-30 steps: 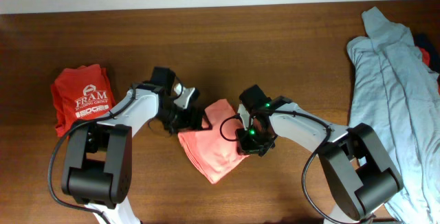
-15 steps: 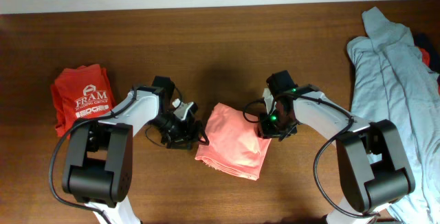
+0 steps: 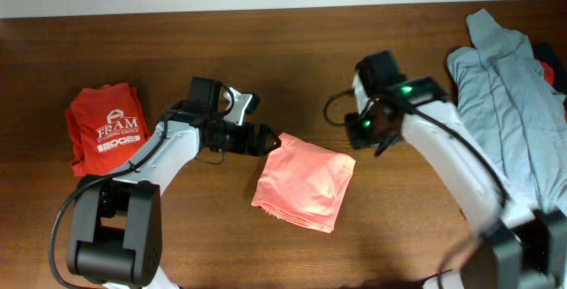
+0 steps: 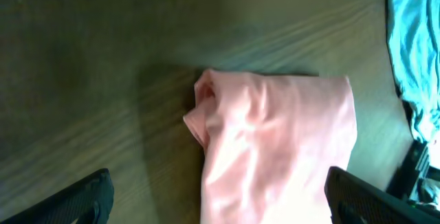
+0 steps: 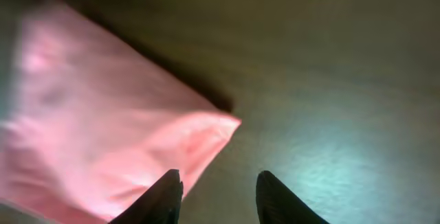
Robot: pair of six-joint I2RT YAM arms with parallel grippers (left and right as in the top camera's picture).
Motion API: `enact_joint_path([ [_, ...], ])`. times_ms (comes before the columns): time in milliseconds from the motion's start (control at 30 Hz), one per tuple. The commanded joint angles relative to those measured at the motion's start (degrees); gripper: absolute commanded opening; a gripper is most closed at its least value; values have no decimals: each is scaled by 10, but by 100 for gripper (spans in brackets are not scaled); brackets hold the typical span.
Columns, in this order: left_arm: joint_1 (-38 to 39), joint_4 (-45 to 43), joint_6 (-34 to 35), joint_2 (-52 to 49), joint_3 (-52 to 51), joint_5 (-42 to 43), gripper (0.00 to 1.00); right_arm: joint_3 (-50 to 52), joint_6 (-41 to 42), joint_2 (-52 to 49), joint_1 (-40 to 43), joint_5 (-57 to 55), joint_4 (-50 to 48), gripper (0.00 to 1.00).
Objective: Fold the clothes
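- The salmon-pink top (image 3: 304, 183) lies folded into a compact, roughly rectangular packet on the wooden table (image 3: 292, 50), near its centre and between the two arms.
- Left gripper (image 4: 216, 183): the fingers (image 4: 75, 200) are spread wide and hold nothing. In the left wrist view the folded packet lies on the table under the gap. In the overhead view the gripper sits just beside the packet's upper-left corner.
- Right gripper (image 5: 216, 183): the fingers (image 5: 161, 196) are parted with a clear gap and hold nothing. One corner of the top lies just ahead of the fingertips, apart from them.
- Red printed shirt (image 3: 106, 128): folded at the table's left side, well apart from the top.
- Pale grey-blue garment (image 3: 509, 121): spread out at the table's right edge.
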State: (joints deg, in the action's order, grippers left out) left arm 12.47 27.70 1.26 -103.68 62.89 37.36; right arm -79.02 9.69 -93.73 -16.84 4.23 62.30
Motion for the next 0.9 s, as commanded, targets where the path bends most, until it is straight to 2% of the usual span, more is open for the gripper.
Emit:
enact_joint_path([
  [0,3,-21,-9,-17,-2,24,98,-22,-5,48,4,-18,12,41],
  [300,37,-77,-9,-94,-2,38,96,-22,-5,53,4,-19,43,41],
  [400,67,-94,-9,-120,-2,69,89,-22,-5,53,4,-19,47,41],
  [433,77,-95,-9,-126,-2,74,81,-22,-5,53,4,-20,49,41],
  [467,89,-95,-9,-128,-2,75,61,-22,-5,53,4,-20,49,41],
  [500,95,-95,-16,-128,-2,75,49,-22,-5,53,4,-25,50,41],
  [533,97,-97,-22,-128,-2,75,41,-22,-5,53,4,-31,51,41],
  [567,98,-101,-22,-128,-1,75,21,-22,-5,53,4,-39,55,41],
  [600,97,-103,-22,-128,-1,75,15,-22,-5,53,4,-41,58,41],
  [633,94,-104,-22,-128,0,74,4,-22,-5,53,4,-45,62,41],
  [667,89,-103,-22,-127,3,74,1,-22,-5,53,4,-50,66,41],
  [867,26,-60,-22,-70,30,43,1,-23,-5,53,5,-86,86,41],
])
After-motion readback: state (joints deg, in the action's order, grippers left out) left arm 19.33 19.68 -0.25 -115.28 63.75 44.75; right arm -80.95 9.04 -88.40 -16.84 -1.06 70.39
